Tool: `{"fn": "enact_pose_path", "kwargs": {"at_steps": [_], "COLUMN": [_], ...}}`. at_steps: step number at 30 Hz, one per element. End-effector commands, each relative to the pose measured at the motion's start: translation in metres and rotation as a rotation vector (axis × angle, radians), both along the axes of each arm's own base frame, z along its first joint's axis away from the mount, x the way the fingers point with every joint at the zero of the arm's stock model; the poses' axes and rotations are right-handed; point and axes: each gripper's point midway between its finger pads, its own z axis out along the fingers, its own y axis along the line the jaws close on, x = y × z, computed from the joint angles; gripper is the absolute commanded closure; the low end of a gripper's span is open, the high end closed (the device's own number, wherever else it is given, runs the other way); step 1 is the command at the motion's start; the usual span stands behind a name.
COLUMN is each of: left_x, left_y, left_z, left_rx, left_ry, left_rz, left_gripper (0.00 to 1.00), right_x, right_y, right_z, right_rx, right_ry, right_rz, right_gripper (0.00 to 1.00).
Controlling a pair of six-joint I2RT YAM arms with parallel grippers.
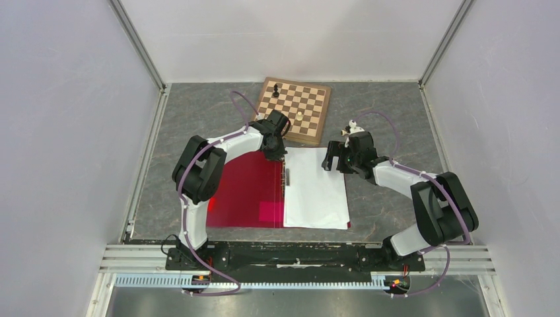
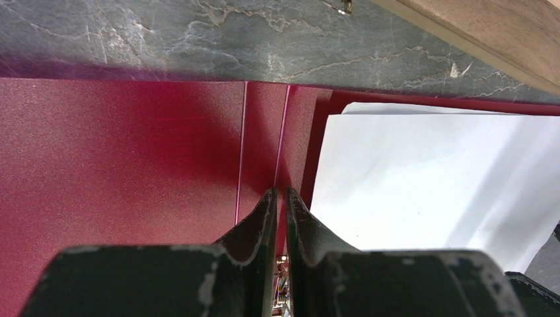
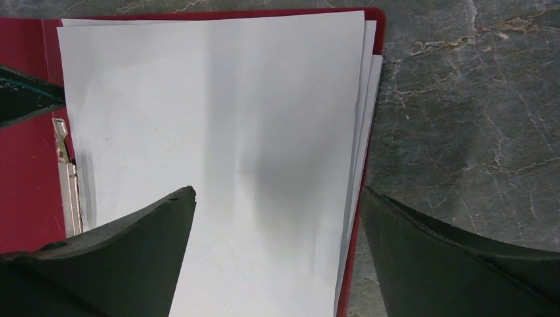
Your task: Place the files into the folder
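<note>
L gripper (image 2: 280, 198) first: fingers pressed almost together, just a sliver of gap, tip parked on the folder's (image 1: 241, 191) spine crease near its far edge. A bit of metal shows low in the gap, but I can't tell if it's actually pinching anything. My guess is it's there to pin the open folder flat so it doesn't slide.

R gripper (image 3: 279, 193) is spread wide, hanging over the far end of the files (image 1: 315, 188) w/ nothing between the fingers. Prob lined up to nudge or square the stack.

Files = a small stack of white sheets lying on the folder's right-hand half, just beside the metal clip (image 3: 68, 181) at the spine, not under it afaict. Their right edges are fanned a little, lowest sheet reaching about the folder's edge. The left half holds no paper. So sheets are in, cover not closed yet imo.

Chessboard (image 1: 310, 105) w/ a couple of pieces sits just beyond on the table (image 1: 198, 119).
</note>
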Motion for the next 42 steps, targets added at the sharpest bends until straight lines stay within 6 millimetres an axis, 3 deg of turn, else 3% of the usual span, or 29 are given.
{"fn": "enact_pose_path", "kwargs": {"at_steps": [1,17,28,42], "left_x": [0.006,0.007,0.006,0.013], "left_y": [-0.004,-0.005,-0.007,-0.003], "left_z": [-0.001,-0.004,-0.006,0.014], "left_rx": [-0.001,0.0,-0.006,0.0], "left_ry": [-0.023,-0.016,-0.01,-0.05], "left_rz": [-0.018,-0.018,-0.021,-0.015], "left_gripper": [0.85,0.85,0.85,0.81], "right_x": [0.001,-0.003,-0.003,-0.001], "right_y": [0.004,0.008,0.022,0.009], "right_z": [0.004,-0.01,-0.004,0.001], "right_rx": [0.011,0.012,0.03,-0.032], "right_ry": [-0.017,0.015,-0.002,-0.01], "right_rz": [0.01,0.017,0.051,0.02], "right_gripper": [0.02,0.02,0.02,0.02]}}
